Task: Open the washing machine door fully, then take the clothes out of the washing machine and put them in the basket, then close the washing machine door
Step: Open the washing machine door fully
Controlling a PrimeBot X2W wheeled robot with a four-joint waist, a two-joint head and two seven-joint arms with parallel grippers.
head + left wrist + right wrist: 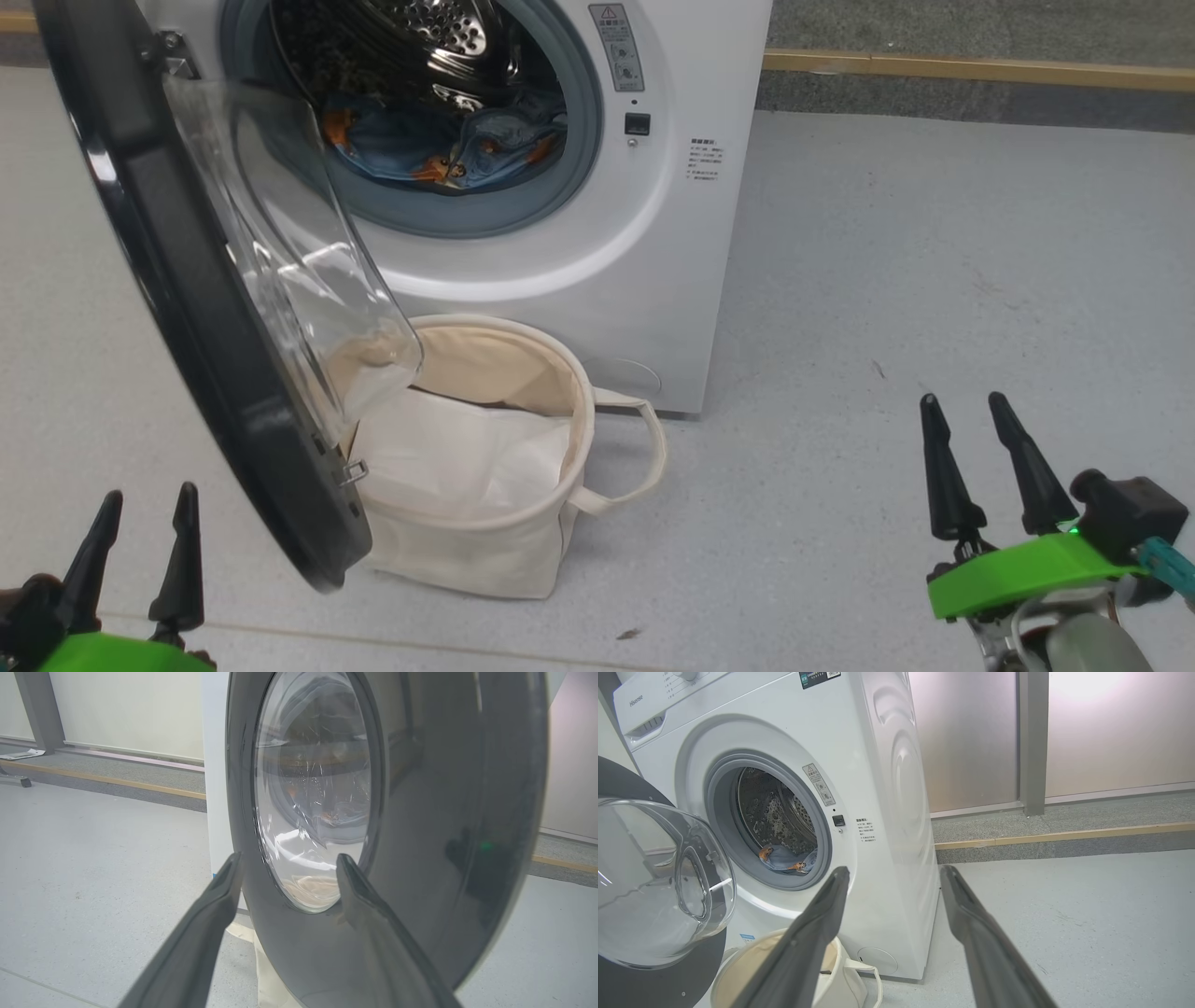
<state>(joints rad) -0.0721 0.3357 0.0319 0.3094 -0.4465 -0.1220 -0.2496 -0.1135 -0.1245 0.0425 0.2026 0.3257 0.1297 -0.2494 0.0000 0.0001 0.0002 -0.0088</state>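
Two grippers empty and spread: left gripper sits just before the half-open door, nearer than right gripper; clothes lie beyond in washer.

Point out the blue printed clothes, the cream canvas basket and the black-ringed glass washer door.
blue printed clothes (439,149), head view, middle of the fabric heap.
cream canvas basket (467,555), head view, front wall.
black-ringed glass washer door (196,317), head view, black ring.
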